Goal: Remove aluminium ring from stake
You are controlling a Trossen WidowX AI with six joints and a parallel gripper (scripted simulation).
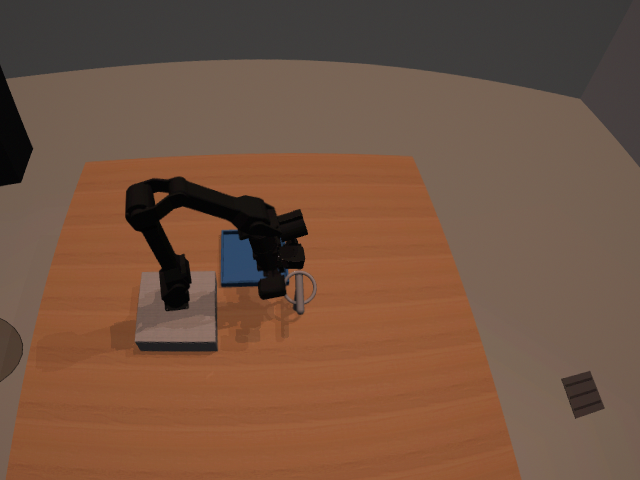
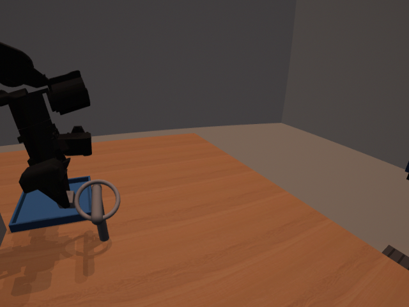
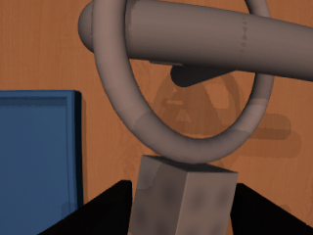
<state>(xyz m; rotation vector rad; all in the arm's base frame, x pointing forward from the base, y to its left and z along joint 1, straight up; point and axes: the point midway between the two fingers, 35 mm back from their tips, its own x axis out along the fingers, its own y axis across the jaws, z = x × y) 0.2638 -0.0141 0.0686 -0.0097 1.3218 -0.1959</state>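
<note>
Aluminium ring (image 1: 315, 287) (image 2: 119, 199) (image 3: 193, 151) raised off worktop (image 1: 361, 372) (image 2: 231, 231) (image 3: 39, 54), tilted, looped around cross-bar (image 1: 299, 295) (image 2: 96, 204) (image 3: 196, 36) of steel stake (image 2: 103, 231). Tool (image 1: 280, 284) (image 2: 67, 199) (image 3: 180, 192) partly open, clamped on its tab (image 2: 70, 197) (image 3: 186, 201). Blue tray (image 1: 222, 258) (image 2: 49, 222) (image 3: 71, 147) near stake, ring outside it.

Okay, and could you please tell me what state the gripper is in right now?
Gripper: closed on the ring's welded tab, with the ring up at the cross-bar.
</note>
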